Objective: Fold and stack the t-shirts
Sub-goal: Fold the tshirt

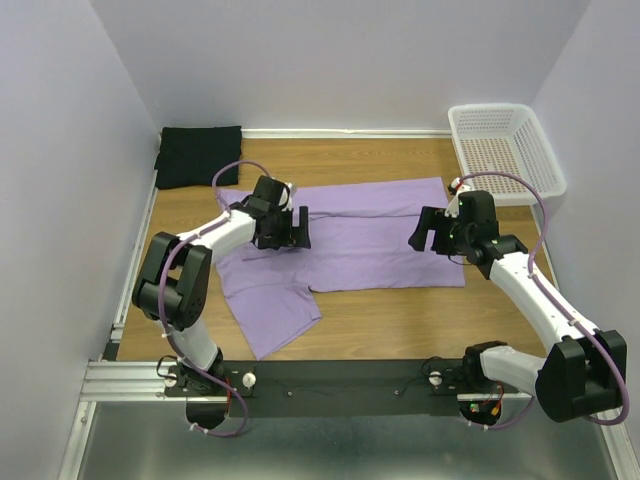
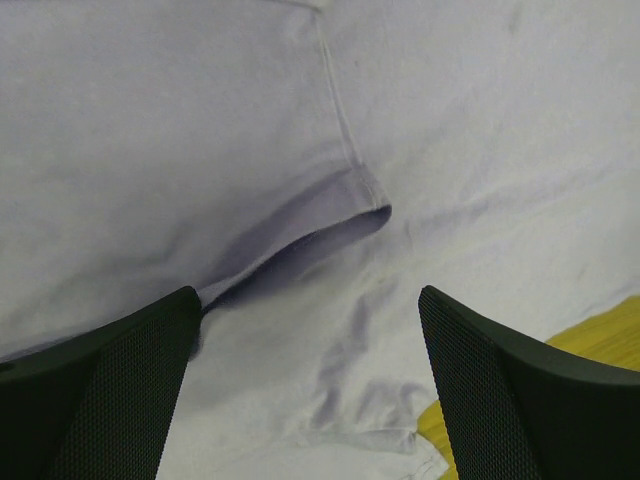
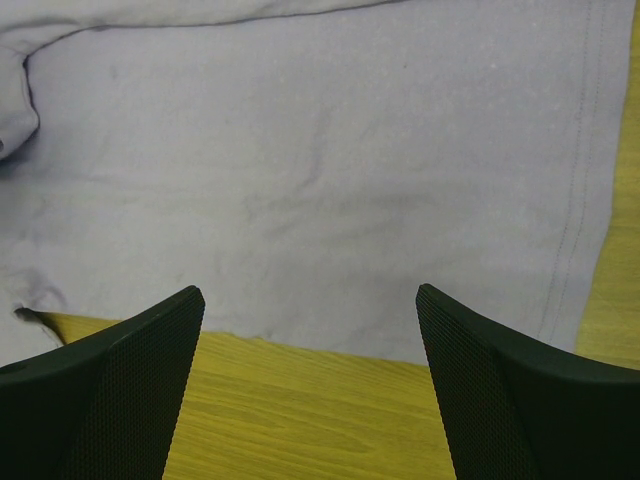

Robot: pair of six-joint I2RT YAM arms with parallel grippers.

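The lavender t-shirt (image 1: 370,235) lies spread in the middle of the bench (image 1: 400,320), where both arms reach it. The left pincer (image 1: 288,238) hangs wide open over the sleeve seam, the right pincer (image 1: 430,240) wide open over the near edge, both empty. The black t-shirt (image 1: 198,155) sits folded in the far left corner.

The left gripper (image 1: 292,230) and right gripper (image 1: 422,232) point inward toward each other, wrists seemingly tilted downward, jaws spread wide, holding nothing.

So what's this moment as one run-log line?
lavender shirt: spread on table | black shirt: folded, far left | left gripper: open, empty | right gripper: open, empty
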